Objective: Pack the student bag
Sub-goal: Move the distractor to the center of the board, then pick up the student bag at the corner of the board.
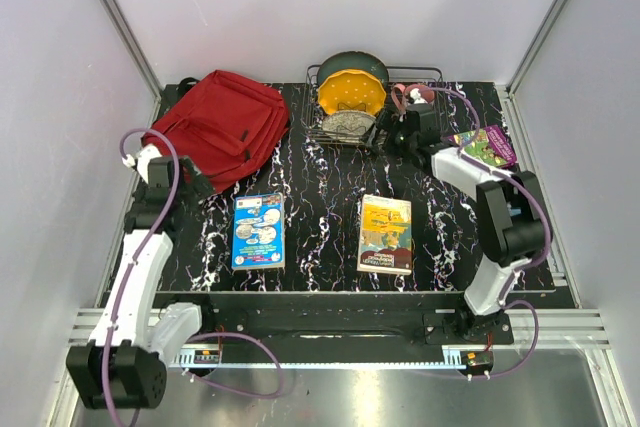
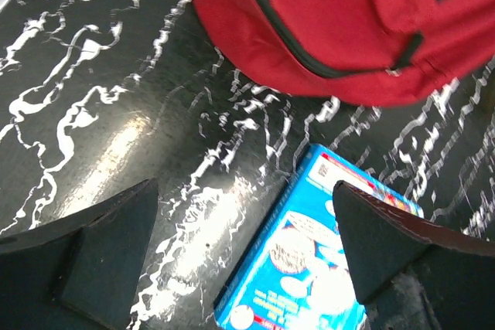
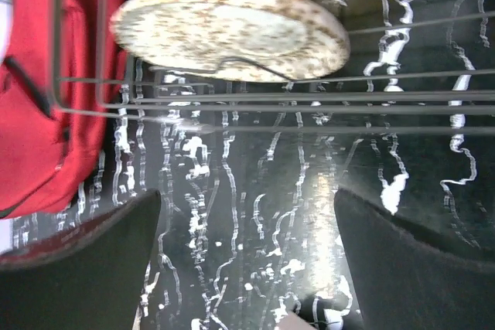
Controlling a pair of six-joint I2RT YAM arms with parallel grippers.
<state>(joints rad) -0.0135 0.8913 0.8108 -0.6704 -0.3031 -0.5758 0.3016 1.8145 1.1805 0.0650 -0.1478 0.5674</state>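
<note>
The student bag (image 1: 220, 125) is a red backpack with black zippers, lying flat and zipped at the table's back left. In the left wrist view the bag (image 2: 348, 21) fills the top. My left gripper (image 1: 197, 187) hovers open just in front of the bag's near edge. Its fingers (image 2: 100, 245) are spread wide over bare table and the corner of a blue book (image 2: 309, 268). My right gripper (image 1: 386, 134) is open beside the dish rack (image 1: 322, 132), and nothing lies between its fingers (image 3: 402, 260). The bag (image 3: 39, 113) shows at the left edge of the right wrist view.
A blue book (image 1: 258, 231) and a yellow book (image 1: 386, 234) lie flat on the black marbled table (image 1: 320, 187). A purple-green book (image 1: 484, 145) sits at the right edge. The wire rack (image 3: 309, 102) holds a yellow plate (image 1: 352, 90), a speckled plate (image 3: 232, 32) and a dark bowl.
</note>
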